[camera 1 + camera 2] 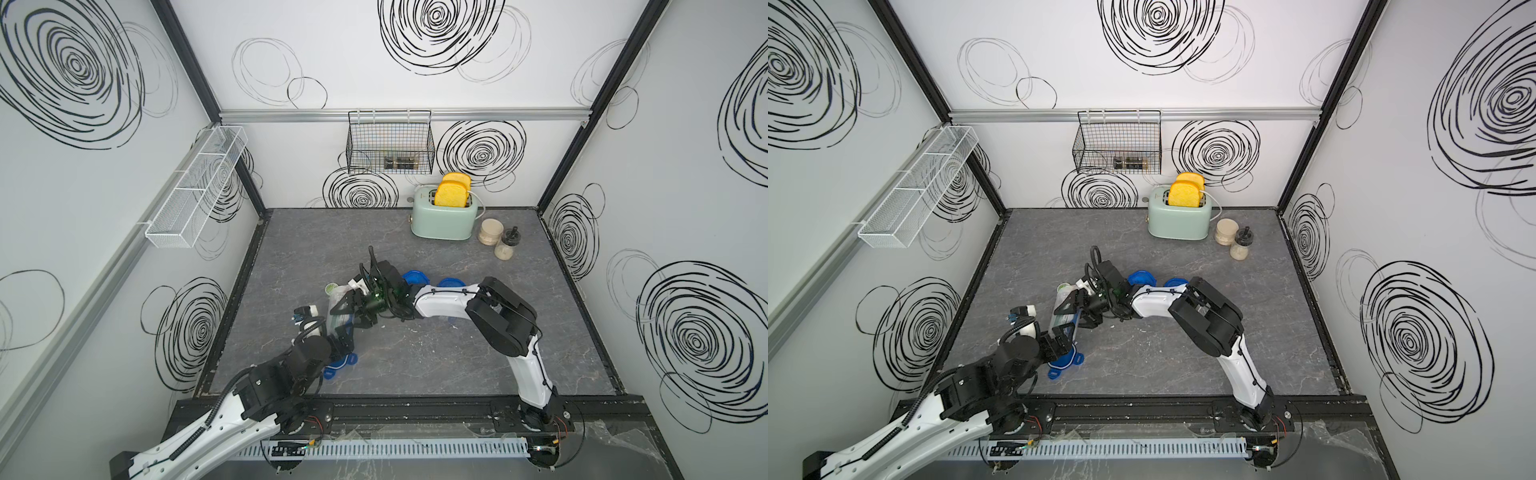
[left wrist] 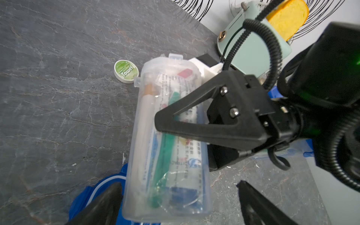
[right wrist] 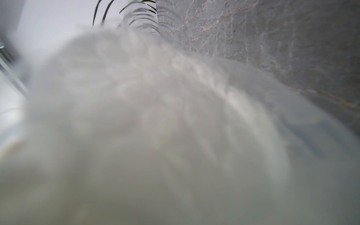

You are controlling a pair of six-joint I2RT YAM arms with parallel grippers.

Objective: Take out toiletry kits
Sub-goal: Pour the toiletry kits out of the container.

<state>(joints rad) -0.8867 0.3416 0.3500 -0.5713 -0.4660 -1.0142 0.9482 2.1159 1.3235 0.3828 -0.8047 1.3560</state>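
Note:
A clear jar (image 2: 167, 148) lies on its side with a toiletry kit inside: a cream bottle with a tan cap (image 2: 145, 116), a toothpaste tube (image 2: 185, 157) and a green stick-like piece (image 2: 164, 152). A small round green tin (image 2: 126, 71) sits on the table beside the jar's far end. My right gripper (image 1: 349, 303) is shut across the jar's middle, and one black finger (image 2: 204, 128) lies over its top. Blurred translucent plastic fills the right wrist view. My left gripper (image 2: 179, 185) is open, its fingers on either side of the jar's near end.
A blue lid (image 2: 93, 196) lies under the jar's near end, and two more blue lids (image 1: 413, 276) sit behind the right arm. A mint toaster (image 1: 444, 216) with toast, a beige jar (image 1: 491, 232) and a grinder (image 1: 508, 245) stand at the back right. Wire baskets (image 1: 390, 141) hang on the walls.

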